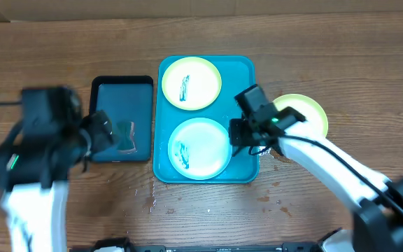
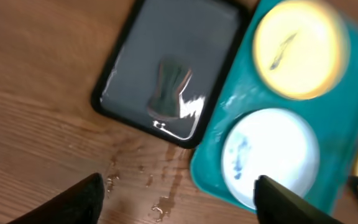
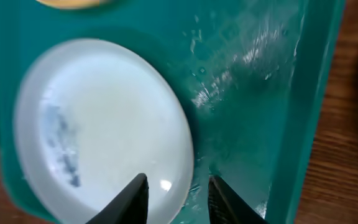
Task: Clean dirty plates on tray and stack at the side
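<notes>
- Table (image 1: 341,56): wood, carrying everything listed below.
- Tray (image 1: 242,71): turquoise, at table centre, wet sheen on its bare floor. Holds two plates.
- Black tray (image 1: 107,105): just left of the tray, edges close or touching; cannot tell which. A grey item (image 2: 169,87), blurred, lies in it with a wet glint beside it.
- Rear plate (image 1: 205,80): yellow-green, on the far half of the tray, with a dark smear left of centre.
- Blue plate (image 1: 205,150): on the near half of the tray, with a dark smear on its left side.
- Side plate (image 1: 312,112): yellow-green, on the table right of the tray, partly covered by the right arm.
- Left gripper (image 2: 179,179): fingers wide apart and holding nothing, above the table near the black tray's near edge.
- Right gripper (image 3: 178,177): fingers partly apart and not clamped, over the blue plate's right rim; contact cannot be told.
- Droplets (image 2: 160,208): scattered on the table in front of the black tray.
</notes>
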Available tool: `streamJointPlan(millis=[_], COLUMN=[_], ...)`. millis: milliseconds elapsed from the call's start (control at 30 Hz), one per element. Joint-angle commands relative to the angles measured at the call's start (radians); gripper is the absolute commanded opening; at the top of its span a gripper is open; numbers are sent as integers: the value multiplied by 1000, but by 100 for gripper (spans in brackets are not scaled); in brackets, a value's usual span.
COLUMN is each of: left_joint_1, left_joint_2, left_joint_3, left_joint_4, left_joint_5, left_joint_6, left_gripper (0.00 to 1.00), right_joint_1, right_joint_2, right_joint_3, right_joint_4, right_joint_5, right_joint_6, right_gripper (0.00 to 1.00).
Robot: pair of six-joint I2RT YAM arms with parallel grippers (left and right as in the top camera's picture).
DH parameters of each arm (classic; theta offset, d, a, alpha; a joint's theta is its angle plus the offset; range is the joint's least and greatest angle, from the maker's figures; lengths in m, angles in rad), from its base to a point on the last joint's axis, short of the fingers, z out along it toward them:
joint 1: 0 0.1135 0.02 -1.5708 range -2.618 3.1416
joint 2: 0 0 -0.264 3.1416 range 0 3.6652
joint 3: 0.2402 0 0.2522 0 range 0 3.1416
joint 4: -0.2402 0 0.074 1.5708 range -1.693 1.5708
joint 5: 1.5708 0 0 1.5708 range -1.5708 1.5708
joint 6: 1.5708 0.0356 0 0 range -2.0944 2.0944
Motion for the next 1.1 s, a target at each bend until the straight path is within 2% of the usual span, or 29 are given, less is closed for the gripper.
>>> streamJointPlan(millis=[0,133,200,300,367,533,567,600,767,933,1067], left_joint_1=[-1,-1,-1,-1,-1,-1,-1,-1,-1,-1,-13], left_joint_2=[121,350,468,576,634,746,759,768,753,714,710], left_joint_3=[-122,-192,-192,-192,-192,-192,-192,-192,-125,34,67], left_joint_4=[76,214,264,334,383,480,487,490,407,259,249], left_joint_5=[-11,-15,-19,-22,-21,-10,0,15,38,-33,-77], left_joint_6=[-11,-26,-29,-29,-29,-29,-29,-28,-23,-20,-5], left_gripper=[73,55,49,48,42,20,7,4,4,4,4], right_joint_1=[-3,-3,-2,-1,-1,-1,-1,-1,-1,-1,-1], right_joint_2=[-113,-152,-152,-152,-152,-152,-152,-152,-152,-152,-152], right_joint_3=[34,34,33,33,33,33,33,33,33,33,33], right_joint_4=[-14,-60,-80,-93,-98,-102,-102,-102,-103,-103,-103], right_joint_5=[6,6,6,6,6,5,2,-2,-2,-2,-2], right_joint_6=[-34,-33,-33,-30,-30,-30,-30,-29,-30,-30,-30], right_gripper=[39,40,40,39,40,39,39,39,38,38,38])
